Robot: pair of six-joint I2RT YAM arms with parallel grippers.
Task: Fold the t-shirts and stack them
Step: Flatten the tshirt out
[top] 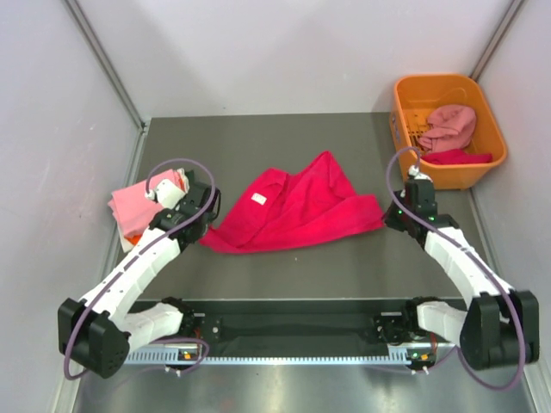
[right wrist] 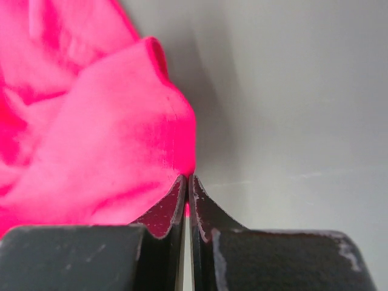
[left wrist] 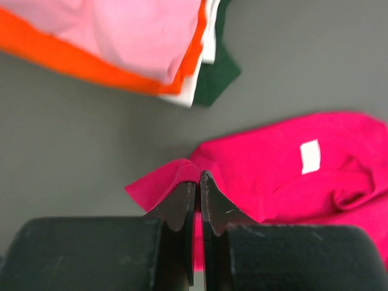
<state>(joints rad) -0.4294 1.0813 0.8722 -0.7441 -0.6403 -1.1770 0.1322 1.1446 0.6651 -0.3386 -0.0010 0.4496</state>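
Between the two hands lies the crimson t-shirt (top: 293, 211), crumpled on the bench (top: 344, 267) with its white label (left wrist: 310, 156) uppermost. One corner is pinched in the closed left hand (left wrist: 199, 182). The opposite edge is clamped in the right hand (right wrist: 187, 182), with cloth visible between the jaws. Judgement: the opposed grips serve to draw the garment flat for folding. Just beyond the left hand sits the folded stack (left wrist: 121, 42), conveniently close for placing. Beyond the right hand, the basket (top: 435, 82) holds further shirts (top: 449, 127) awaiting attention.
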